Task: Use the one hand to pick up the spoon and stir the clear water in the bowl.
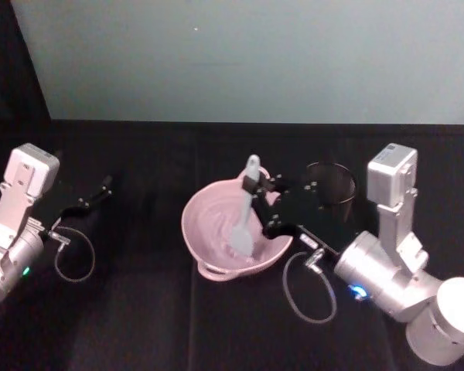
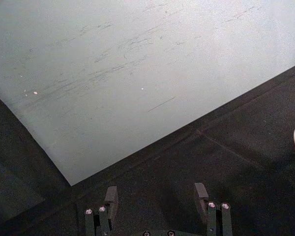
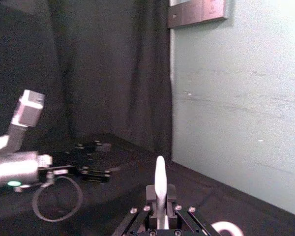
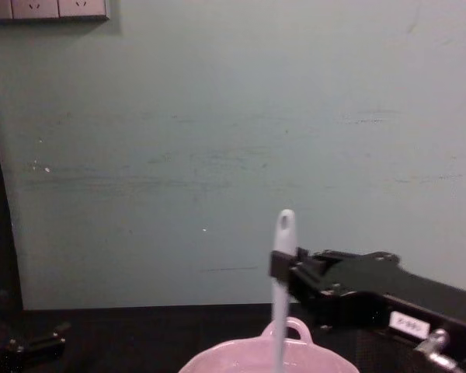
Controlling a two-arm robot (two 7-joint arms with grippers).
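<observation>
dim, even light; black cloth (image 1: 139, 309) swallows shadows, the bowl (image 1: 207, 222) gleams faintly.

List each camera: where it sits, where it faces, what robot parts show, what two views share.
Head: high up, looking down at the bowl; right claw shut on the spoon, left claw parked at left.
Chest: lower, facing the wall; right claw enters from the right.
Left wrist: on that arm, facing wall and black cloth; its open fingers show.
Right wrist: on that arm, looking past its claw and spoon toward the left arm.
Shared: head and chest both show the spoon in the bowl.
</observation>
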